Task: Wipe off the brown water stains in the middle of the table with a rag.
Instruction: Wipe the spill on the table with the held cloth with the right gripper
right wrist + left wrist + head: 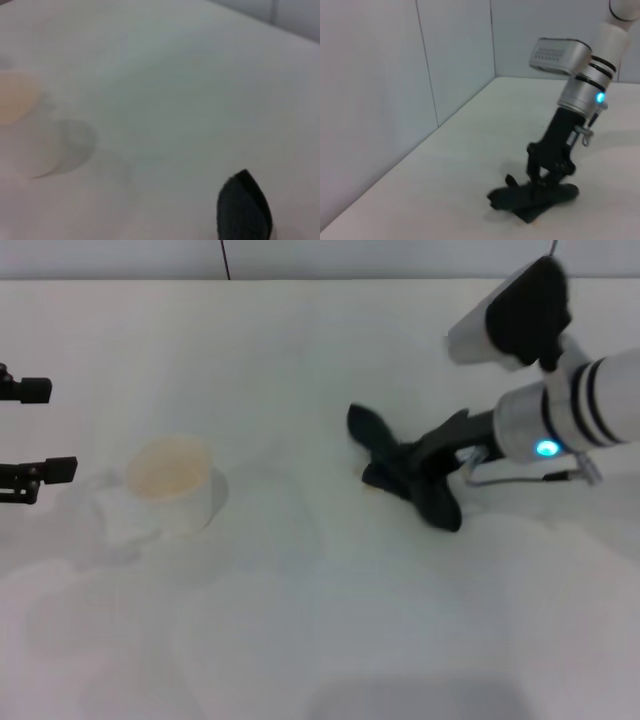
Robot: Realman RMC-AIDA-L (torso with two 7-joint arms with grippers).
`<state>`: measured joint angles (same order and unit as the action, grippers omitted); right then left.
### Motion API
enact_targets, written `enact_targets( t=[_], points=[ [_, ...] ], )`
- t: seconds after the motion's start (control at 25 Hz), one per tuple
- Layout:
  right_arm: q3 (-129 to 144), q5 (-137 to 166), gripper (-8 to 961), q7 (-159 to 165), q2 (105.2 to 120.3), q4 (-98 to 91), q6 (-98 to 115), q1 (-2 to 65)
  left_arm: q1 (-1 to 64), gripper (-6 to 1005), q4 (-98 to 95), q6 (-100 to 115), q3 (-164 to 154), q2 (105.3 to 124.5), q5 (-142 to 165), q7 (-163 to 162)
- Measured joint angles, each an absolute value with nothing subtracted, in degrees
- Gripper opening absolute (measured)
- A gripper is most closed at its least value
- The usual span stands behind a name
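Observation:
My right gripper point(408, 466) is shut on the rag point(438, 502), a dark crumpled cloth, and presses it flat on the white table point(320, 630) right of centre. The left wrist view shows this gripper point(543, 184) standing tilted over the rag point(520, 199). A dark end of the rag point(244, 210) shows in the right wrist view. The brown water stains are almost wholly hidden under the rag; only a faint orange trace point(535, 223) shows at its edge. My left gripper point(40, 430) is open and empty at the far left edge.
A whitish translucent cup point(170, 485) with an orange-tinted rim stands left of centre, between the two grippers; it also shows in the right wrist view point(22, 125). A wall point(395, 90) borders the table's far edge.

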<state>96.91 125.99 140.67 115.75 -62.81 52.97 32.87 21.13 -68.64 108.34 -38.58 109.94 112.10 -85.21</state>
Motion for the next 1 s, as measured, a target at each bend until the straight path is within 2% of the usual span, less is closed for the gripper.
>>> enact_targets(
  t=[1.0],
  points=[
    [108.88, 117.98, 84, 141.15, 116.01, -66.5, 57.21, 33.41, 21.71, 863, -68.64, 108.28, -38.59, 110.57, 111.91, -85.08]
  ],
)
